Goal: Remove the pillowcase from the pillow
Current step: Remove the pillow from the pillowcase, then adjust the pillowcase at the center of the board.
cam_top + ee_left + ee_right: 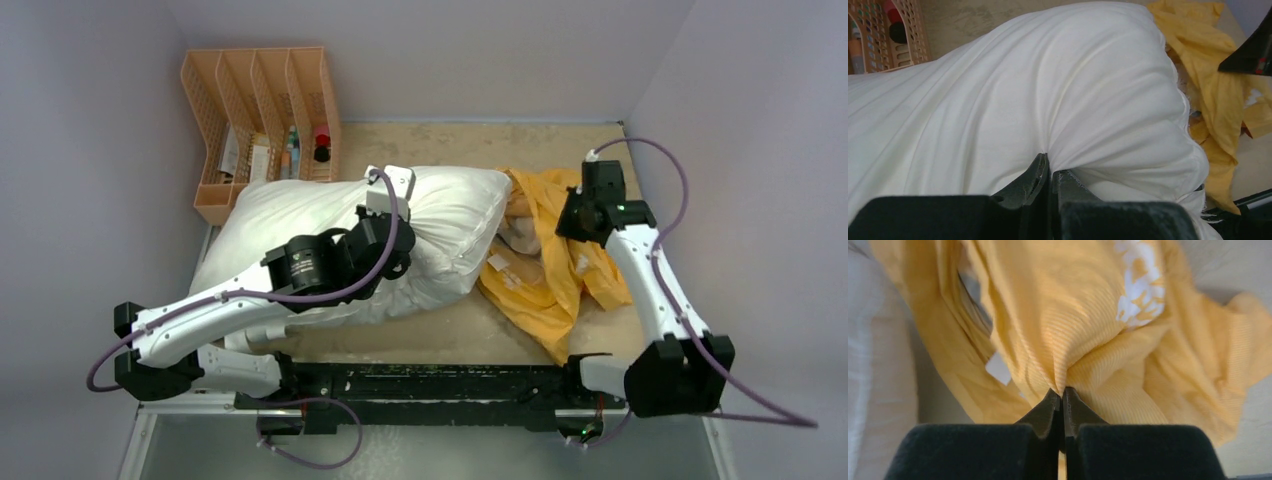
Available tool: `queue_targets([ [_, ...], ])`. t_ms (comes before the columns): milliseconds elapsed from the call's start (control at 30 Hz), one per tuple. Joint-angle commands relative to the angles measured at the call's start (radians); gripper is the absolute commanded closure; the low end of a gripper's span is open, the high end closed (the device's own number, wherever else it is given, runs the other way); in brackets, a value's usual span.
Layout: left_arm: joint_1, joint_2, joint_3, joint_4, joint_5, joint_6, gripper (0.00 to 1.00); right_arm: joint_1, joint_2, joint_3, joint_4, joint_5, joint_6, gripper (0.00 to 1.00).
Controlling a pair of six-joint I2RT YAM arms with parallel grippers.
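Note:
The plain white pillow (330, 225) lies bare across the left and middle of the table and fills the left wrist view (1038, 90). The orange-yellow pillowcase (555, 265) lies crumpled to its right, off the pillow, its near edge by the pillow's right end. A white leafy print shows on it in the right wrist view. My left gripper (1050, 162) is shut, pinching a fold of the pillow's fabric near its right end (405, 250). My right gripper (1062, 392) is shut on a bunched fold of the pillowcase, over the cloth's middle.
An orange wire file rack (262, 125) with small bottles stands at the back left, just behind the pillow. The tan tabletop (450, 140) is walled in by grey panels on the left, back and right. A black rail (430, 385) runs along the near edge.

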Motion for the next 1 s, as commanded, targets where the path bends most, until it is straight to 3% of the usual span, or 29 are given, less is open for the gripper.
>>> queue_targets([
  [0, 0.023, -0.090, 0.049, 0.079, -0.125, 0.003, 1.00, 0.059, 0.068, -0.095, -0.026, -0.193, -0.048, 1.00],
  [167, 0.023, -0.101, 0.053, 0.070, -0.150, -0.012, 1.00, 0.110, 0.007, -0.258, 0.127, -0.447, 0.033, 0.89],
  [333, 0.022, -0.101, 0.057, 0.084, -0.158, -0.016, 1.00, 0.176, 0.073, -0.319, 0.195, -0.454, 0.082, 0.46],
  [433, 0.022, -0.103, 0.058, 0.083, -0.162, -0.022, 1.00, 0.207, 0.145, -0.337, 0.239, -0.453, 0.123, 0.26],
  [533, 0.021, -0.113, 0.056, 0.068, -0.161, -0.038, 1.00, 0.277, 0.159, -0.317, 0.238, -0.335, 0.142, 0.09],
  [667, 0.021, -0.151, 0.034, 0.077, -0.171, -0.053, 1.00, 0.299, 0.205, -0.338, 0.262, -0.231, 0.177, 0.05],
  [833, 0.021, -0.165, 0.030, 0.069, -0.175, -0.063, 1.00, 0.395, 0.274, -0.341, 0.199, 0.105, 0.362, 0.04],
  [900, 0.021, -0.164, 0.027, 0.071, -0.169, -0.066, 1.00, 0.396, 0.300, -0.355, 0.198, 0.169, 0.442, 0.11],
  [967, 0.021, -0.163, 0.030, 0.070, -0.166, -0.068, 1.00, 0.397, 0.309, -0.352, 0.175, 0.222, 0.504, 0.27],
])
